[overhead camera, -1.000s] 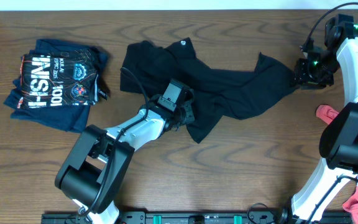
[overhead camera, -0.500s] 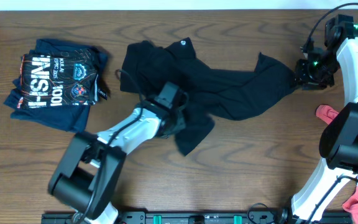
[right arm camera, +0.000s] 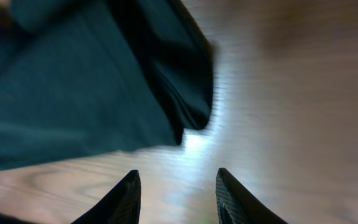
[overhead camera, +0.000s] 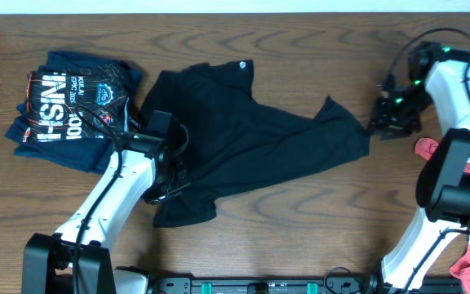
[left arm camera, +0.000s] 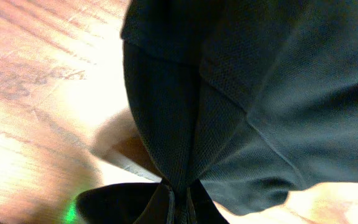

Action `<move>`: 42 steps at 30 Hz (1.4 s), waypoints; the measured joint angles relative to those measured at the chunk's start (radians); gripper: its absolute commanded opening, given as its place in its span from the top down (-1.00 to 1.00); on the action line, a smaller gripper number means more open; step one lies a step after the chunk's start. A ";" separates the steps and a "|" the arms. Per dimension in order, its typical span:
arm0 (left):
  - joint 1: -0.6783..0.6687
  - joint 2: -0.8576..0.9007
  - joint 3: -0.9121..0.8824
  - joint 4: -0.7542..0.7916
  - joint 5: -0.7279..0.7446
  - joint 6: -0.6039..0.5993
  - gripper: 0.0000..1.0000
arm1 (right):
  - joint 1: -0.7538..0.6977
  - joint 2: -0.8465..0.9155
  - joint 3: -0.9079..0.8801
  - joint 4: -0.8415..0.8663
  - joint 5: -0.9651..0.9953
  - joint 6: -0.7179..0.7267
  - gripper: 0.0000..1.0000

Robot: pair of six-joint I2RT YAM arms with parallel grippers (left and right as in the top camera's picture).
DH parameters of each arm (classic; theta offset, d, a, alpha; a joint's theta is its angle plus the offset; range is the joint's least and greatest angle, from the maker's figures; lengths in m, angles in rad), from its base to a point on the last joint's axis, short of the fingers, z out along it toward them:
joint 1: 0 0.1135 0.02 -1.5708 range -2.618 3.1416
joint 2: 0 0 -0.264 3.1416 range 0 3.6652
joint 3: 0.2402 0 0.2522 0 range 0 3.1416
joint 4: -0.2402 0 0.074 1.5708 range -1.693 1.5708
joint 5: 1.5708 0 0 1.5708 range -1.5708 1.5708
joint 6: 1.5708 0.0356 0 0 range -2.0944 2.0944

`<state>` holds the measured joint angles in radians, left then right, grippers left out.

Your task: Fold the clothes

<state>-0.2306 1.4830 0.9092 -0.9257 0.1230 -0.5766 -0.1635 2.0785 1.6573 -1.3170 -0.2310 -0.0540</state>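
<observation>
Centre frame on the worktop (overhead camera: pixel 317 229), black shirt (overhead camera: pixel 243 139) lies stretched out, left end effector (overhead camera: pixel 168 178) clamped on its lower-left hem, probably to drag it flat for folding, right end effector (overhead camera: pixel 379 122) spread, empty, beside the right sleeve tip, folded navy garment (overhead camera: pixel 72 106) upper left.

Your left arm (overhead camera: pixel 108 204) comes up from the near-left edge, its forearm angling right and away. The wrist is bent over, so the left gripper (overhead camera: pixel 168 181) points almost straight down at the table. In the wrist view its fingers (left arm camera: pixel 123 202) are pressed tight together, with a fold of the black shirt (left arm camera: pixel 229 93) pinched in the seam between them. Your right arm (overhead camera: pixel 455 90) climbs along the right edge, arches at the far right and turns left. The right gripper (overhead camera: pixel 375 126) points left, and its two fingers (right arm camera: pixel 126 196) are spread with a clear gap between them.
</observation>
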 measured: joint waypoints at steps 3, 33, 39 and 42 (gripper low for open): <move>-0.001 0.000 0.000 0.005 -0.004 0.003 0.88 | 0.061 0.000 -0.031 0.080 -0.033 0.000 0.23; -0.001 0.000 0.000 0.028 -0.008 0.027 0.88 | 0.318 0.108 -0.039 0.479 0.242 0.314 0.17; -0.001 0.000 0.000 0.029 -0.008 0.027 0.88 | 0.319 0.108 -0.039 0.551 0.239 0.365 0.18; -0.001 0.000 0.000 0.029 -0.008 0.027 0.88 | 0.319 0.109 -0.039 0.552 0.241 0.377 0.17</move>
<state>-0.2317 1.4834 0.9092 -0.8970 0.1154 -0.5491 0.1558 2.1872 1.6188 -0.7647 0.0097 0.3233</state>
